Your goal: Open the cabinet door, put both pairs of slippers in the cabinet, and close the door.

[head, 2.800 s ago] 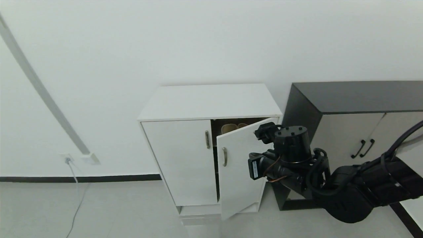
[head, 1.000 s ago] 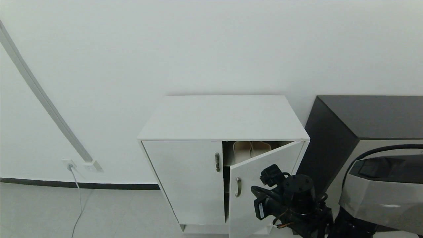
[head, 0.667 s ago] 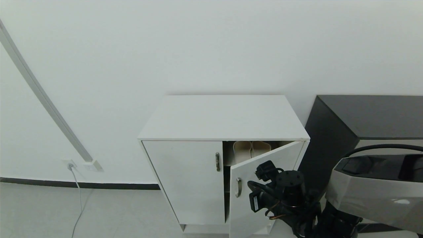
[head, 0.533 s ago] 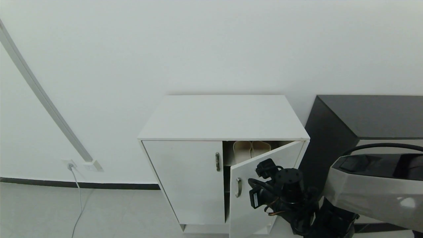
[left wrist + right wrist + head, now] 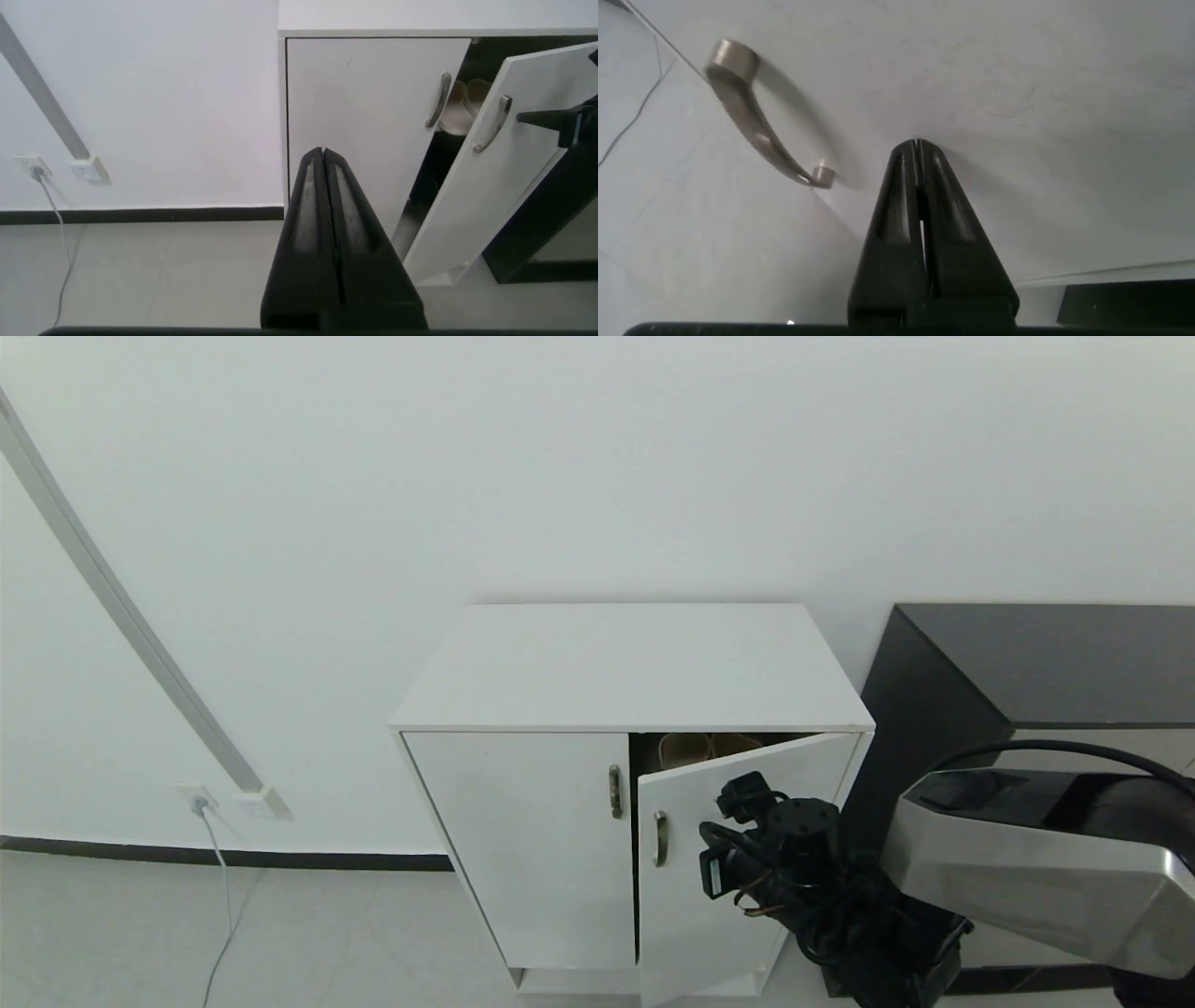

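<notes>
We are pressing the right gripper [image 5: 919,145], fingers together, against the slightly ajar cabinet door [image 5: 691,896]. The slippers [image 5: 695,745] are sitting inside (we are making out one pair); full closing is remaining. The left gripper [image 5: 322,152], also closed, is hanging back.

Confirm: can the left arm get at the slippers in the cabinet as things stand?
Probably not. The right door stands only narrowly ajar, the slippers sit behind that gap, and the right tool is against the door's face.
</notes>
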### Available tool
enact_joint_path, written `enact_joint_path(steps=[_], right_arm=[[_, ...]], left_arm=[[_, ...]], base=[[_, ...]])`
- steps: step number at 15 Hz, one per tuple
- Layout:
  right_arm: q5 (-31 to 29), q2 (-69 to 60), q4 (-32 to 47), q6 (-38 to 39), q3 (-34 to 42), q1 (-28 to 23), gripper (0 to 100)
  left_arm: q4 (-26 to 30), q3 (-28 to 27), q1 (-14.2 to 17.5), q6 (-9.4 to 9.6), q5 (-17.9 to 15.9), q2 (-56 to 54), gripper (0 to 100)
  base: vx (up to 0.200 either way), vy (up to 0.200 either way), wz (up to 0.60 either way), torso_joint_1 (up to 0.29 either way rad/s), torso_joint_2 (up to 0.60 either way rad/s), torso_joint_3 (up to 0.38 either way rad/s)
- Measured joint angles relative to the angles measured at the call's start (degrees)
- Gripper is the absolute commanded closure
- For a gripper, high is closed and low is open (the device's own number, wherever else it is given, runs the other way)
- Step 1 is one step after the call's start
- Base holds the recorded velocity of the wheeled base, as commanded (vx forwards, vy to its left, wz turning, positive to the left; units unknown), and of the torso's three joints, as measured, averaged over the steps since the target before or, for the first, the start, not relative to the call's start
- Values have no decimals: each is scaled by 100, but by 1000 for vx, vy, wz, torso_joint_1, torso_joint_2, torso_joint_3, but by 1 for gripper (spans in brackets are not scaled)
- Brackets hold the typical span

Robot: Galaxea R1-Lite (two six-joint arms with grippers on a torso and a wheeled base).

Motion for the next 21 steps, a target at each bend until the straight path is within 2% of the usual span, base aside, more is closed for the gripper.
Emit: enact_joint_path(steps=[10,21], right_arm=[[-2,340,464,-2,-778,-325,100],[-2,402,627,0,-1104,-466,100]], left_arm=[[0,-1,-2,-2,0,0,100],[0,0,-2,-7,2,0,100]], base=[[0,0,0,0,0,0],[0,0,0,0,0,0]])
